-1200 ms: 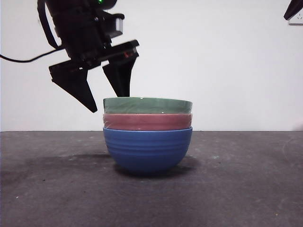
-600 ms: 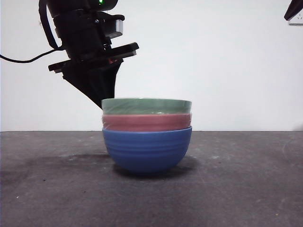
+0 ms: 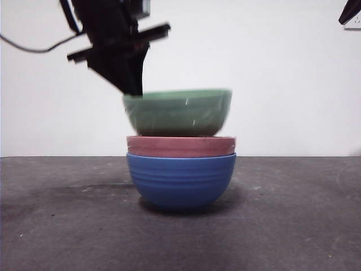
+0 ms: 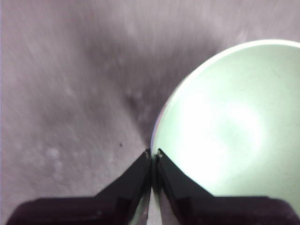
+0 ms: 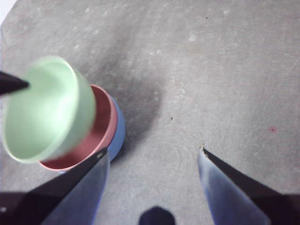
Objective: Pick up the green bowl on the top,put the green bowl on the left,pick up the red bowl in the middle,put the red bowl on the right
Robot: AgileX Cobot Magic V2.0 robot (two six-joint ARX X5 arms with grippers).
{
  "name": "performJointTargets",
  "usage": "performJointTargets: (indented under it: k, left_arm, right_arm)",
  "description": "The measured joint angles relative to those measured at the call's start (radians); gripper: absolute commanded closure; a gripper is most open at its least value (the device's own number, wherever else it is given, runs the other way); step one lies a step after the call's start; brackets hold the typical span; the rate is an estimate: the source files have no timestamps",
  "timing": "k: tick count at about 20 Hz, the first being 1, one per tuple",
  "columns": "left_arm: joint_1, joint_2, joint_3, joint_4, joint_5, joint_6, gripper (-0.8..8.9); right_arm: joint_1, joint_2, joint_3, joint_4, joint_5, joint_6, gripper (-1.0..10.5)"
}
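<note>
The green bowl [image 3: 177,113] is lifted partly from the stack, its base still inside the red bowl [image 3: 180,147]. My left gripper [image 3: 134,90] is shut on the green bowl's left rim, one jaw inside and one outside. In the left wrist view the jaws meet at the rim [image 4: 153,153] of the pale green bowl [image 4: 225,126]. The red bowl still nests in the blue bowl [image 3: 180,180]. My right gripper [image 5: 153,150] stands open high above the table, looking down on the green bowl [image 5: 44,108] and the red bowl [image 5: 101,126].
The dark grey table [image 3: 293,226] stretches to both sides of the blue bowl. A black tip of the waiting right arm [image 3: 350,11] shows at the top right corner. A white wall is behind.
The left gripper closed on the green bowl's left rim and raised it partly out of the red bowl. The red and blue bowls shifted slightly right.
</note>
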Motion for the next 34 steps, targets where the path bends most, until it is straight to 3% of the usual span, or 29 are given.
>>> performJointTargets:
  k: [6,11,15,20,22,25,34]
  left_arm:
    - [0.028,-0.02,0.233,-0.27,-0.039,0.079,8.2]
    - [0.156,-0.171,0.227,-0.426,-0.079,0.108,8.2]
    - [0.27,-0.295,0.027,-0.343,-0.077,0.111,8.2]
    - [0.364,-0.309,-0.309,-0.092,-0.062,0.084,8.2]
    - [0.385,-0.293,-0.401,0.022,-0.013,0.069,8.2]
    - [0.405,-0.242,-0.454,0.115,0.056,0.058,8.2]
    - [0.407,-0.159,-0.459,0.153,0.062,0.052,8.1]
  right_arm:
    - [0.0,0.0,0.0,0.0,0.0,0.0,6.3]
    - [0.0,0.0,0.0,0.0,0.0,0.0,6.3]
    - [0.0,0.0,0.0,0.0,0.0,0.0,6.3]
    - [0.0,0.0,0.0,0.0,0.0,0.0,6.3]
    - [0.0,0.002,0.0,0.0,0.0,0.0,6.3]
    - [0.0,0.002,0.0,0.001,0.0,0.0,6.3]
    - [0.0,0.002,0.0,0.005,0.0,0.0,6.3]
